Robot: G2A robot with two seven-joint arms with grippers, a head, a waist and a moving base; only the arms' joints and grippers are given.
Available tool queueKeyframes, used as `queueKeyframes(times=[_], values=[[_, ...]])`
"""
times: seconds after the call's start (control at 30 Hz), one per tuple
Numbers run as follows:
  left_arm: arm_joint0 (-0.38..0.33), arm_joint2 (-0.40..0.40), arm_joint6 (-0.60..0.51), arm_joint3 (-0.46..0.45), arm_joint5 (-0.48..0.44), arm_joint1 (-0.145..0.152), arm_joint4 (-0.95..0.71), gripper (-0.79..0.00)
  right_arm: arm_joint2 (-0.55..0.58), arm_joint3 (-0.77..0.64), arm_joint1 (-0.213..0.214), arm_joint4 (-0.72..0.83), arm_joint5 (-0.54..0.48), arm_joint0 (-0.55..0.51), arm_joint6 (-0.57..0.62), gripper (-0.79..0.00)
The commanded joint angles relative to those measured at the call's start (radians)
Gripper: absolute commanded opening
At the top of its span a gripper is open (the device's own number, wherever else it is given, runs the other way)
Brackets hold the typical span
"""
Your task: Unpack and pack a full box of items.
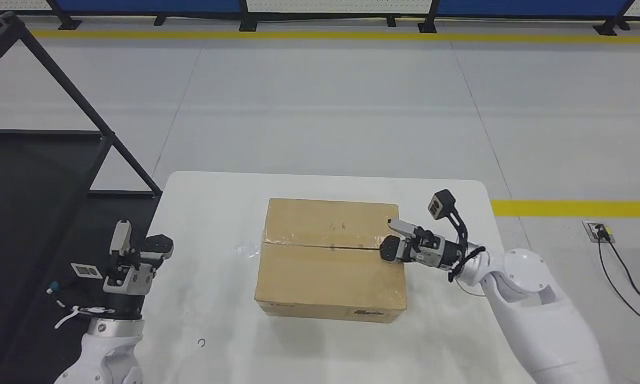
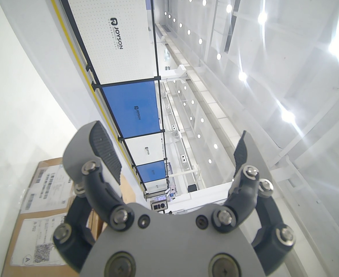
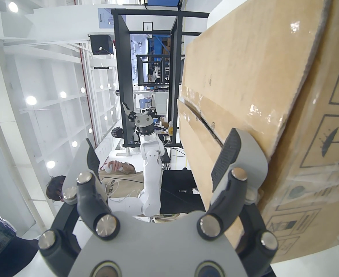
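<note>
Right fingers (image 3: pixel 226 157) spread, empty, at closed box (image 1: pixel 330 269) seam | left fingers (image 2: pixel 104 148) spread, empty

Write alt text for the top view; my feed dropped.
A closed cardboard box sits centred on a white table, the right gripper open at the right end of its top seam. The left gripper, open, is apart by the table's left edge.

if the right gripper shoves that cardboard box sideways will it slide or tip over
The cardboard box is low and wide, so it would probably slide on the smooth table rather than tip. Its top looks parted along the seam, so it may flex under the right gripper.
</note>
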Motion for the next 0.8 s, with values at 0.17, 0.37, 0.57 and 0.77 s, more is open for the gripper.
queueKeyframes(times=[0.17,0.37,0.57,0.77], values=[[0.000,0.015,-0.058,0.030,-0.032,0.008,0.265,0.000,0.001,0.009,0.000,0.014,-0.022,-0.002,0.017,0.000],[-0.021,0.054,0.006,0.088,-0.097,0.015,0.721,0.000,0.007,-0.003,0.003,0.017,-0.030,-0.014,0.024,0.000],[-0.055,0.113,0.127,0.170,-0.099,0.013,1.034,0.000,0.016,-0.028,0.007,0.015,-0.037,-0.030,0.036,0.000],[-0.055,0.113,0.127,0.170,-0.099,0.013,1.034,0.000,0.017,-0.032,0.008,0.009,-0.037,-0.032,0.035,0.000]])
